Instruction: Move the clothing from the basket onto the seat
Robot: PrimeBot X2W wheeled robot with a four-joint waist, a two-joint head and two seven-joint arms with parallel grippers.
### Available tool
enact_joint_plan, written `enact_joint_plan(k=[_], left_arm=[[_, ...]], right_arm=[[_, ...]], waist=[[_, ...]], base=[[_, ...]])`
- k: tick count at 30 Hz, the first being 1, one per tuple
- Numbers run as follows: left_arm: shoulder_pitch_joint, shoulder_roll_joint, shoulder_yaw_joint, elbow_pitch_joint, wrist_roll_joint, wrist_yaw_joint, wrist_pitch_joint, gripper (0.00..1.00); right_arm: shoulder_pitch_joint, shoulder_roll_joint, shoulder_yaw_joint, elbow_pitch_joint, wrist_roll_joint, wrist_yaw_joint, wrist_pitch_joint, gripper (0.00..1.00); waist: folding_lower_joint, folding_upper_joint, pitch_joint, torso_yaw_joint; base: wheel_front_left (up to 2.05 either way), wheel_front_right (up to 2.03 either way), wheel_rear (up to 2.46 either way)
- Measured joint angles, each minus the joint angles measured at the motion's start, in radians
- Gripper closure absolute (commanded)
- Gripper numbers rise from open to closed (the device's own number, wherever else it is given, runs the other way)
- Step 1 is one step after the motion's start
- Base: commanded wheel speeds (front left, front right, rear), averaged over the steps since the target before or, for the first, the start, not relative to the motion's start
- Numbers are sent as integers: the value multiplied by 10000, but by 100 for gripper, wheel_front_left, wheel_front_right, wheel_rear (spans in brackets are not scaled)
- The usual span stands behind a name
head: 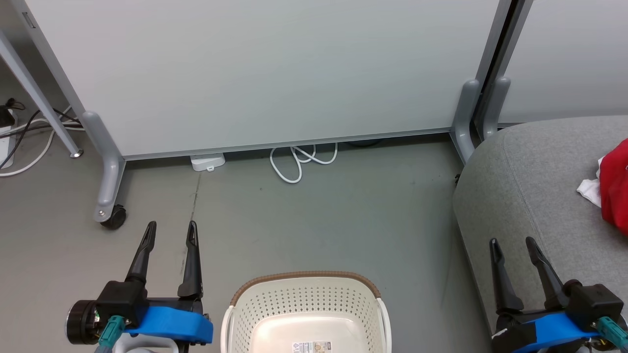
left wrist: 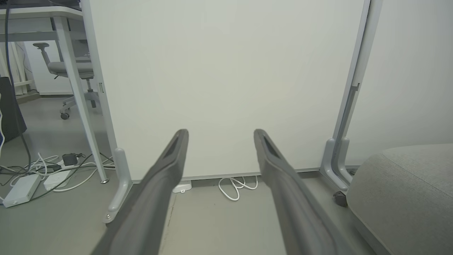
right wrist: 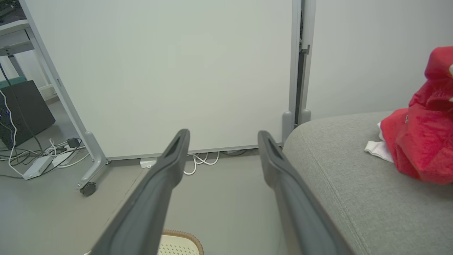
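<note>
The cream-white basket [head: 304, 309] with a brown rim stands on the floor at the bottom centre, its inside bare apart from a printed label; its rim [right wrist: 180, 234] also peeks up in the right wrist view. Red and white clothing [head: 613, 189] lies heaped on the grey seat [head: 535, 196] at the right edge, and shows again as a pile [right wrist: 421, 141] on the seat cushion [right wrist: 354, 184]. My left gripper [head: 171, 230] hangs open left of the basket, over the floor. My right gripper [head: 512, 245] hangs open above the seat's front edge. Both hold nothing.
Pale grey partition panels [head: 265, 73] on castor feet [head: 114, 215] stand behind the basket. A white cable loop [head: 299, 162] and a small white box [head: 208, 162] lie at the panel's foot. More cables and power strips [left wrist: 39, 173] lie at far left by a desk leg.
</note>
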Motion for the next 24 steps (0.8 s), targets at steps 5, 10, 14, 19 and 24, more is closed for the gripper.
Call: enact_joint_plan(k=[5,10,14,19,24], left_arm=[[24,-6,13,59,102,-10,4,100],[421,-17,-44,522,71,-10,58,100],[512,-21,-27,619,-583,-10,236,100],[507,-21,86,616,-1593,-10,476,100],[493,-21,176,598,-2527,-10,694,100]], right_arm=[[40,56,-82,31,-4,0,4,100],[155,81,-67,512,-4,0,69,100],[184,96,-102,623,600,0,267,100],[176,100,-148,619,1546,0,516,100],[150,104,-173,602,2477,0,748,100]], waist=[[0,0,-20,24],[1,0,-24,22],[1,0,-26,6],[1,0,-27,-18],[2,0,-29,-42]], base=[[0,0,0],[0,0,0],[0,0,0],[0,0,0],[0,0,0]])
